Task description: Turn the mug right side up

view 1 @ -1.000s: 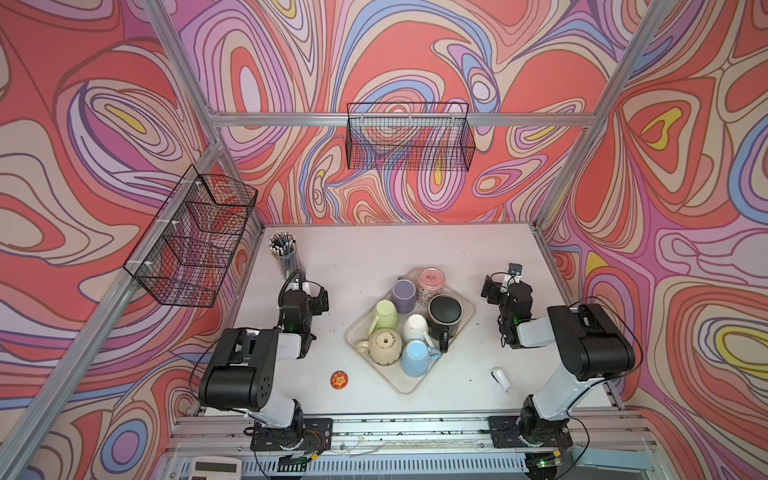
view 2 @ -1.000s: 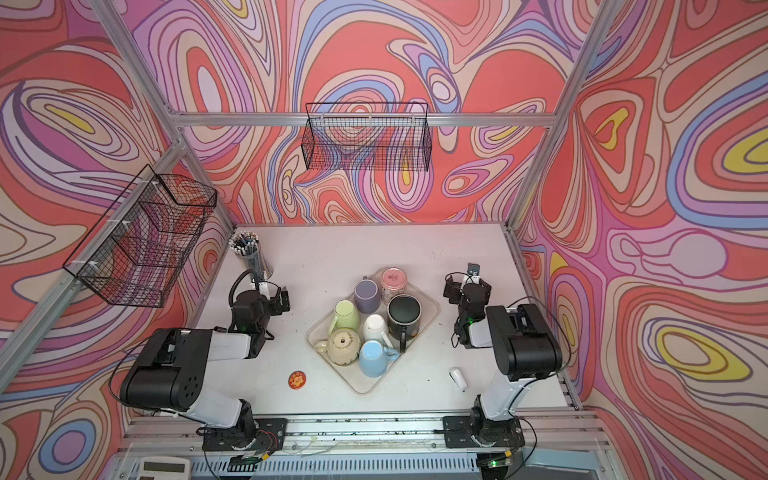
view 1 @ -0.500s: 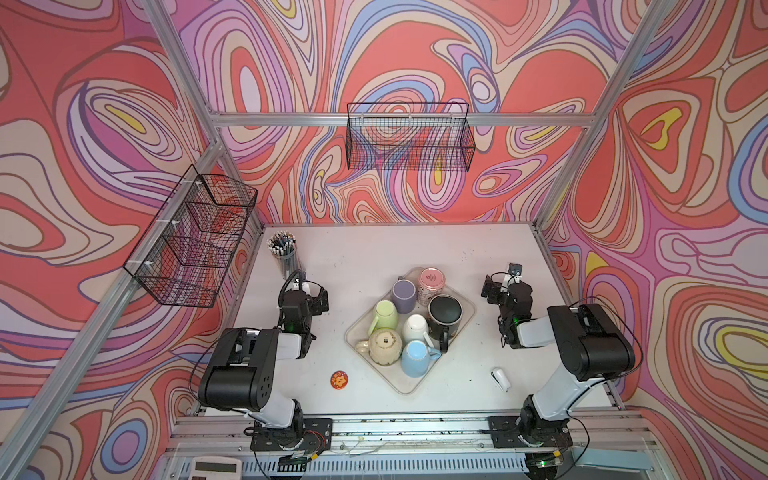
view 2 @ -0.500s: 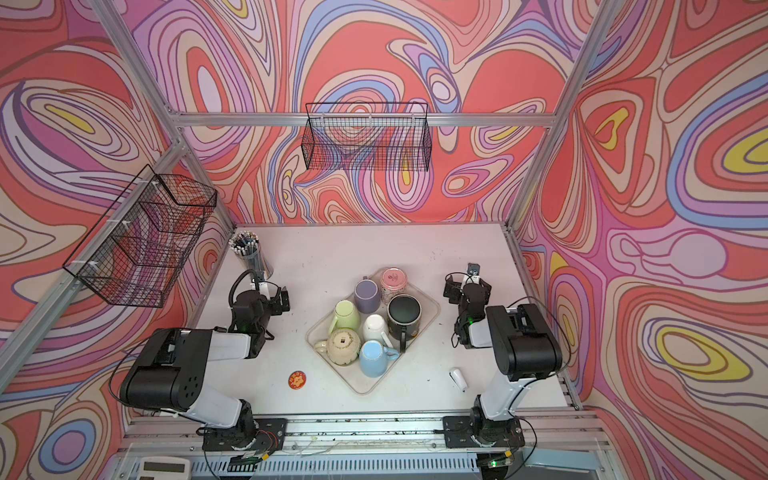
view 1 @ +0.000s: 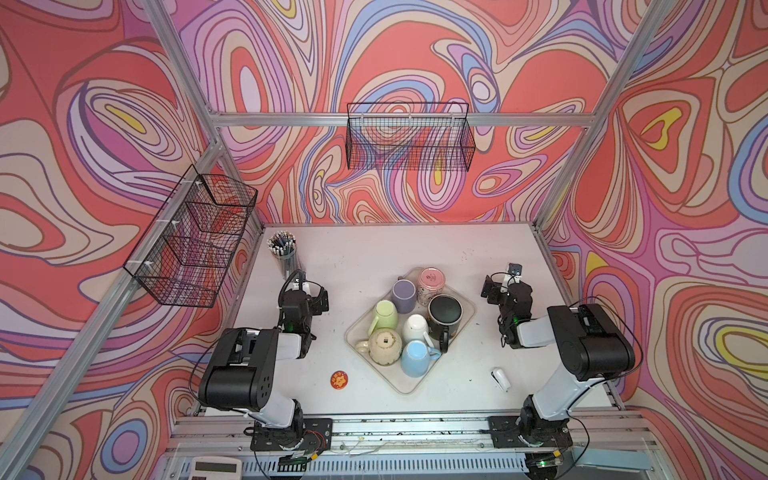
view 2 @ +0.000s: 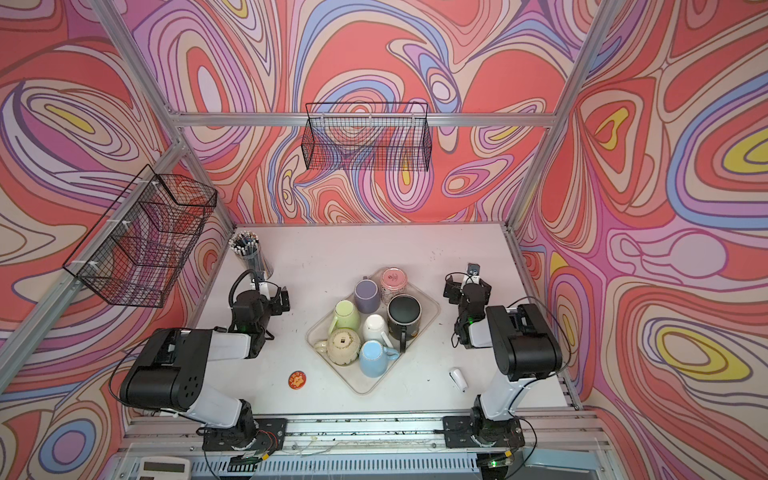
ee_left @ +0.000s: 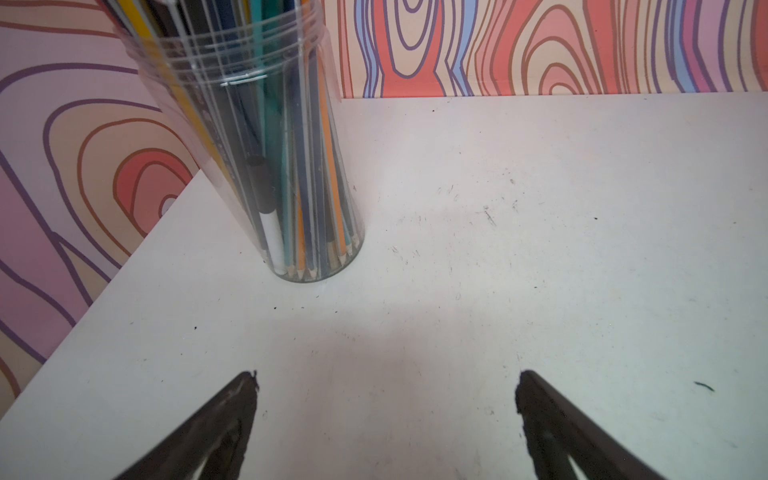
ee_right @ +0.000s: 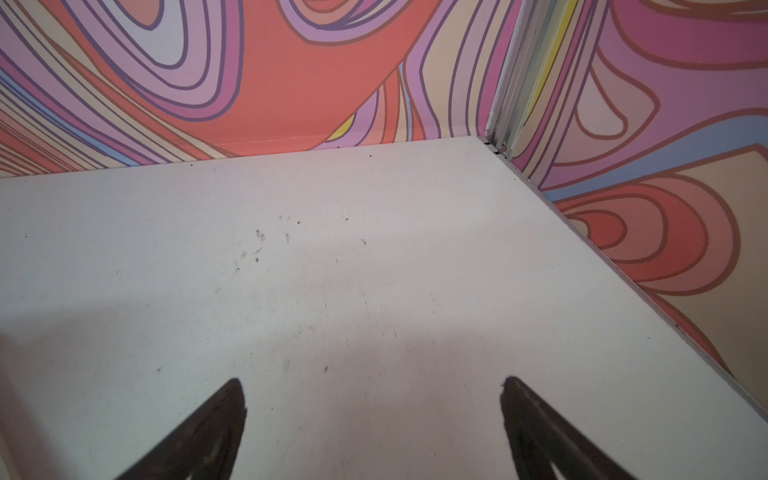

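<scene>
Left gripper (ee_left: pixel 386 384) and right gripper (ee_right: pixel 374 388) both wide, empty. Blue mug (view 1: pixel 415 360) looks like glazed ceramic: rigid, slick, chippable. I'd pinch its handle (view 1: pixel 434 355).

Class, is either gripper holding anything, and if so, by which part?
Nothing is held. The left gripper and the right gripper both stand open over the table, each apart from the tray.
</scene>
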Action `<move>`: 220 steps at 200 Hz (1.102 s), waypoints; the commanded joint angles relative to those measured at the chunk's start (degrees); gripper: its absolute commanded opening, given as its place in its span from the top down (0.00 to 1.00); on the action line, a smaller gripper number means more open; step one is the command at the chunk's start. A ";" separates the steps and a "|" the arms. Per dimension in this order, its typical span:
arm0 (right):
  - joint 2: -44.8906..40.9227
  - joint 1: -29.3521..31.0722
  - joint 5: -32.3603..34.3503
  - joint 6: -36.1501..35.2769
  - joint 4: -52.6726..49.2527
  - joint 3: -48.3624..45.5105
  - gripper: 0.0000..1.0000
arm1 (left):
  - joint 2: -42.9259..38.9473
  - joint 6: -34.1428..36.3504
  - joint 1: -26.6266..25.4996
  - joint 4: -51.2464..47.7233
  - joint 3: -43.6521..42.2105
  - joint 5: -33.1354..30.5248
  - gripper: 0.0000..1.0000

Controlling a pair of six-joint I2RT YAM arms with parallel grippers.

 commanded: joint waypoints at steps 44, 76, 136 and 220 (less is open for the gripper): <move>0.03 -0.27 -0.34 0.55 -0.46 0.55 0.02 | 0.28 -0.12 0.05 0.36 0.26 -0.25 0.00; 0.03 -0.27 -0.36 0.64 -0.39 0.47 0.01 | 0.34 -0.06 0.12 0.19 0.46 -0.19 0.00; -8.02 -0.27 4.34 2.50 -12.97 3.50 0.03 | -5.56 -0.96 0.48 -7.05 1.87 -1.31 0.00; -21.88 1.08 -1.78 12.70 -60.85 27.40 0.13 | -22.60 -7.74 -5.28 -52.67 25.60 -9.62 0.00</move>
